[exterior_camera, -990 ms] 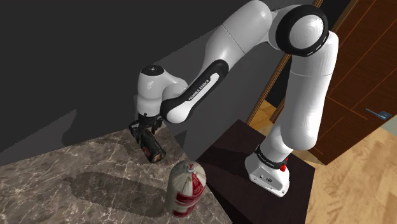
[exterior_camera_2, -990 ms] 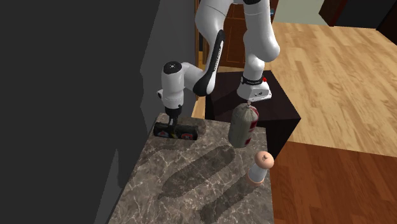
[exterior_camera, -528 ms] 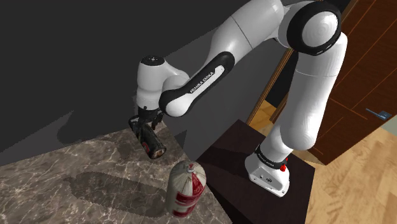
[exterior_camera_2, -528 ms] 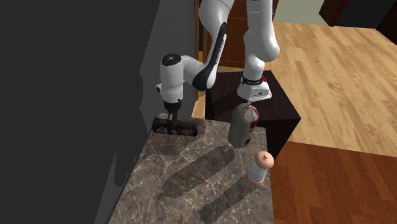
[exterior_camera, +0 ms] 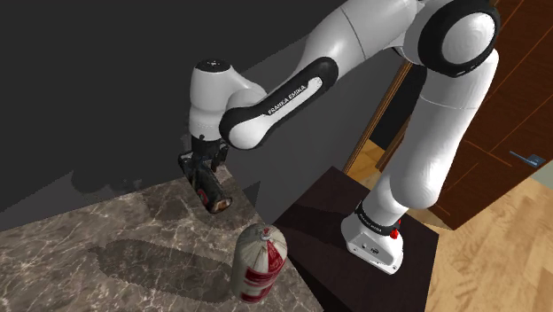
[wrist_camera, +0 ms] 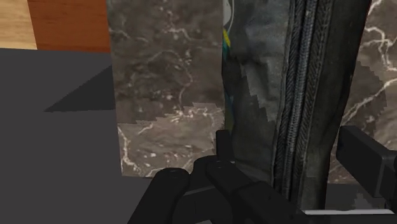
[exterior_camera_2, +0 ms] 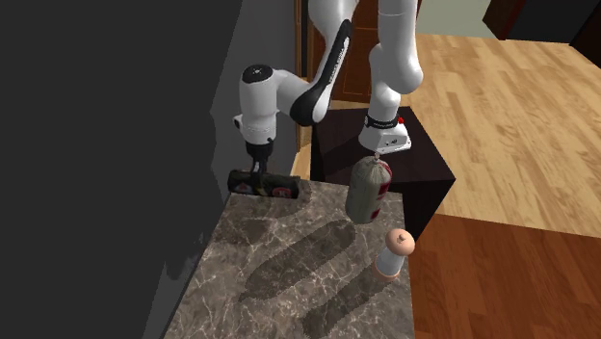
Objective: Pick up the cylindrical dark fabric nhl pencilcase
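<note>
Wrist view: hand [wrist_camera: 289, 149] clasps pencilcase [wrist_camera: 299, 70].

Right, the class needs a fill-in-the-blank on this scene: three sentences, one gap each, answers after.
1. The black fingers are ____ on the dark pencil case.
2. The pencil case hangs ____ the marble counter, not touching it.
3. The red-striped bag stands ____ on the counter.
Answers: shut; above; upright.
</note>
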`<move>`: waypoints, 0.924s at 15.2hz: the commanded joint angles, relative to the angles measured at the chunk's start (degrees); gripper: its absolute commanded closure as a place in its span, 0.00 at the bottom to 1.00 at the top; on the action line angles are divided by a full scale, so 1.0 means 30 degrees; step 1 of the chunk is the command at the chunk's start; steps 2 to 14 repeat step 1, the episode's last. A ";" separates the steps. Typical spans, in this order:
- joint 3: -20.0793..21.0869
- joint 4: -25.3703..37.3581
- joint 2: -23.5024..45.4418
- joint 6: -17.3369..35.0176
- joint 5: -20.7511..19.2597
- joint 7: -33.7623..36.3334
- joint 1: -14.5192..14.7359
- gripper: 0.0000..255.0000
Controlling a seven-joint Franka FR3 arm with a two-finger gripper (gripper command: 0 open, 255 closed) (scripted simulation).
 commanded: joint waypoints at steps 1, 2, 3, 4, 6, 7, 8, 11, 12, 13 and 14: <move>0.0038 -0.0020 -0.0160 -0.0107 0.0116 -0.0090 -0.0041 1.00; 0.0038 -0.0020 -0.0160 -0.0107 0.0116 -0.0090 -0.0041 1.00; 0.0038 -0.0020 -0.0160 -0.0107 0.0116 -0.0090 -0.0041 1.00; 0.0038 -0.0020 -0.0160 -0.0107 0.0116 -0.0090 -0.0041 1.00; 0.0038 -0.0020 -0.0160 -0.0107 0.0116 -0.0090 -0.0041 1.00; 0.0038 -0.0020 -0.0160 -0.0107 0.0116 -0.0090 -0.0041 1.00; 0.0038 -0.0020 -0.0160 -0.0107 0.0116 -0.0090 -0.0041 1.00; 0.0038 -0.0020 -0.0160 -0.0107 0.0116 -0.0090 -0.0041 1.00; 0.0038 -0.0020 -0.0160 -0.0107 0.0116 -0.0090 -0.0041 1.00; 0.0038 -0.0020 -0.0160 -0.0107 0.0116 -0.0090 -0.0041 1.00; 0.0038 -0.0020 -0.0160 -0.0107 0.0116 -0.0090 -0.0041 1.00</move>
